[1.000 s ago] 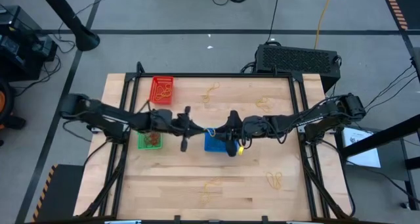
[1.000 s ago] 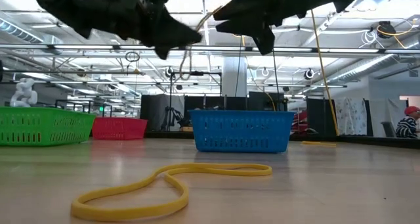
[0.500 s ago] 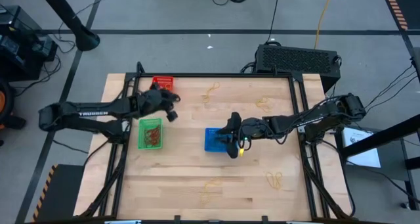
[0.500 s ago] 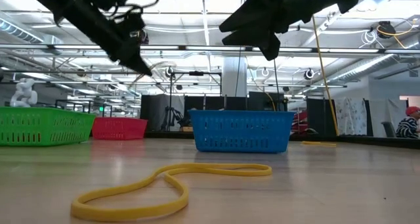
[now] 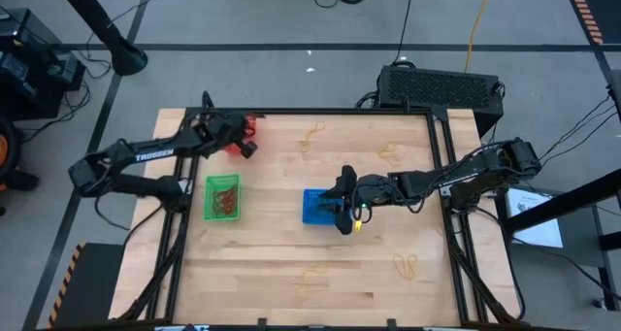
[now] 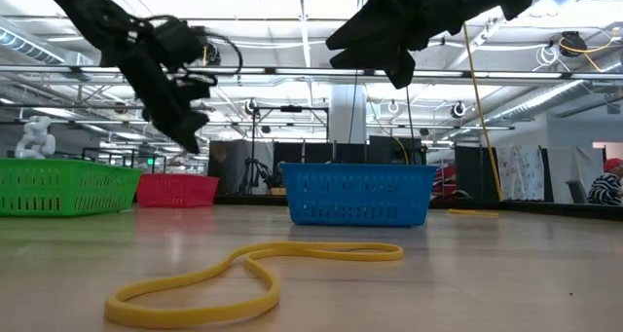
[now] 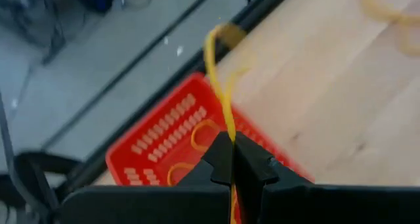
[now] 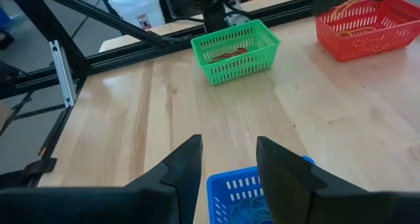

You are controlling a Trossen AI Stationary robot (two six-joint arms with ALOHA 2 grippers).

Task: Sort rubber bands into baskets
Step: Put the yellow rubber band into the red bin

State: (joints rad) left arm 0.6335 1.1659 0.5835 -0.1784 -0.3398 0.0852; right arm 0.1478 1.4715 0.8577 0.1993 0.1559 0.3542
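Inside red basket [image 7: 172,140]: yellow bands [image 7: 203,133]

Under the left gripper [image 7: 231,159], matt black and showing a smooth yellow rubber band [image 7: 220,86] pinched between its fingers, the red basket [image 7: 172,133] is looking like perforated plastic. Beside it, pale wood table [image 7: 341,86] is showing faint grain.
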